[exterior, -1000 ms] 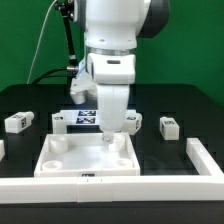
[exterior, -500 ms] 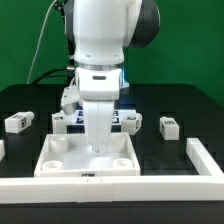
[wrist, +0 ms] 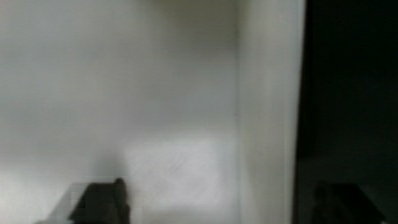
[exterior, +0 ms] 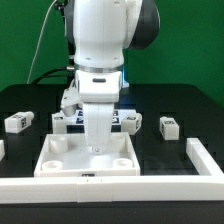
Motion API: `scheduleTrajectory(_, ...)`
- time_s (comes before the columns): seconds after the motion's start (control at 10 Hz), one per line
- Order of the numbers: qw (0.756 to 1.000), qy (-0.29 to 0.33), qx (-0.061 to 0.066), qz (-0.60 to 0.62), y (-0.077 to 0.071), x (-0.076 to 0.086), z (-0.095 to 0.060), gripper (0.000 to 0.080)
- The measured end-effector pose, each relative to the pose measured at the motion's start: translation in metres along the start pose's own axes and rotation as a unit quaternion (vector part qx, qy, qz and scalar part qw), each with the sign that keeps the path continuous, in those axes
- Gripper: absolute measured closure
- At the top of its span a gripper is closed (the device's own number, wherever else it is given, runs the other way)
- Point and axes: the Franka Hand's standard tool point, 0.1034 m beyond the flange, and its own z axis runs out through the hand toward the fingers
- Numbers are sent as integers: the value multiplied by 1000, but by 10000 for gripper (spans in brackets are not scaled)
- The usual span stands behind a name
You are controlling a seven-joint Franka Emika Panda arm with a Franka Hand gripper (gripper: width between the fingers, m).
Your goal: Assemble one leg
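Zero legs gripped; arm now parked over the white panel [exterior: 125,160].
It shifted toward the exterior view's left a second ago and has been static since. The gripper [exterior: 97,147] has its fingers apart and empty. One leg [exterior: 168,126] lies loose near the counter's edge on the exterior view's right; pick not started.

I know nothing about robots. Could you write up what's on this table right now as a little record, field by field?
Robot arm: white, pointing down over the panel
Fingers: spread apart, the panel's edge between them in the wrist view
Panel: white, square, round corner sockets, lying flat
Loose legs: one leg at the exterior view's left, another leg at its right, both apart from the panel
Table: black
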Motion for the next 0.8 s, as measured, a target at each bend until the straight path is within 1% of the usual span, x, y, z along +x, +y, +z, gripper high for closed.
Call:
scheduleTrajectory(0.1, 1000, 0, 0, 0, 0, 0, 0, 400)
scheduleTrajectory(0.2, 1000, 0, 0, 0, 0, 0, 0, 577)
scheduleTrajectory(0.3, 1000, 0, 0, 0, 0, 0, 0, 577)
scheduleTrajectory(0.4, 1000, 0, -3, 0, 1, 0, -1, 732)
scheduleTrajectory(0.5, 1000, 0, -6, 1, 2, 0, -1, 736)
scheduleTrajectory(0.8, 1000, 1, -7, 1, 3, 0, -2, 736)
